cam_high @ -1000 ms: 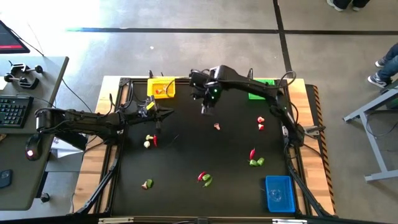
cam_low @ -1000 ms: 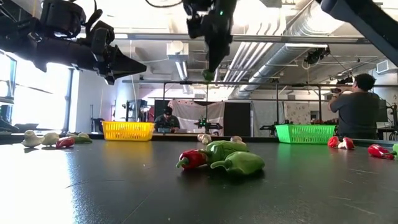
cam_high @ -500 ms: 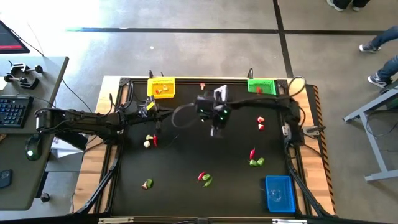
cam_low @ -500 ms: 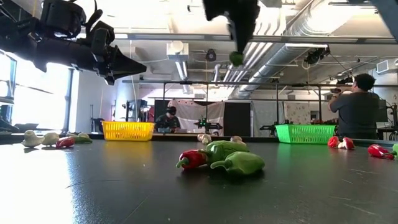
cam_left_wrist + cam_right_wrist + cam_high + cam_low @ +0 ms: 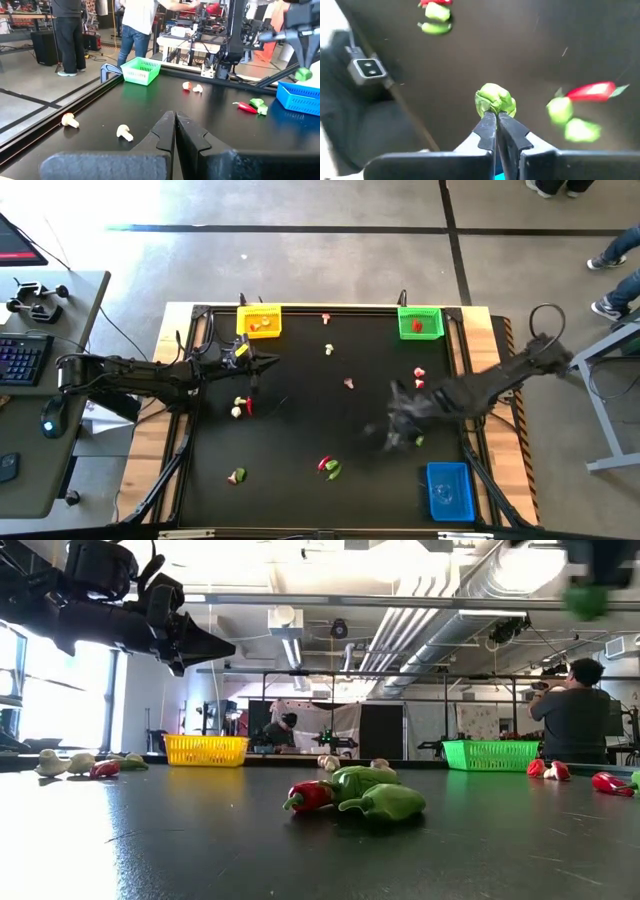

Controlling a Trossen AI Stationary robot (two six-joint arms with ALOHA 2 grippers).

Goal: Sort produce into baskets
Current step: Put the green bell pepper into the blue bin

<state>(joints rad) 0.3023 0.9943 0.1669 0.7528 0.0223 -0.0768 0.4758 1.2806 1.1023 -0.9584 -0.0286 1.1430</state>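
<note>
My right gripper [image 5: 393, 432] is over the table's right half, shut on a small green chunk [image 5: 495, 99], which also shows high up in the low view [image 5: 588, 600]. Under it lie a red chilli [image 5: 592, 90] and two green chunks [image 5: 560, 110]. The blue basket [image 5: 449, 490] stands at the near right, the green basket [image 5: 420, 321] at the far right, and the yellow basket [image 5: 259, 320] at the far left. My left gripper [image 5: 255, 365] is shut and empty, held above the table's left half. My right gripper pinches the green chunk by its upper edge between its two fingertips [image 5: 486, 125]. The fingers point down at the table. The chunk is lifted clear, well above the table top.
More produce lies scattered on the black table: a red and green pair [image 5: 330, 468] near the front, a cluster [image 5: 240, 406] at the left, a piece [image 5: 237, 476] at the near left, red and white pieces [image 5: 419, 377] at the right, and cream-white bulbs [image 5: 348, 383] toward the far edge. People stand beyond the table.
My right gripper has swept fast from the far middle of the table toward the right and near edges. It has carried the green chunk with it, clear of the table, and stayed shut on it.
</note>
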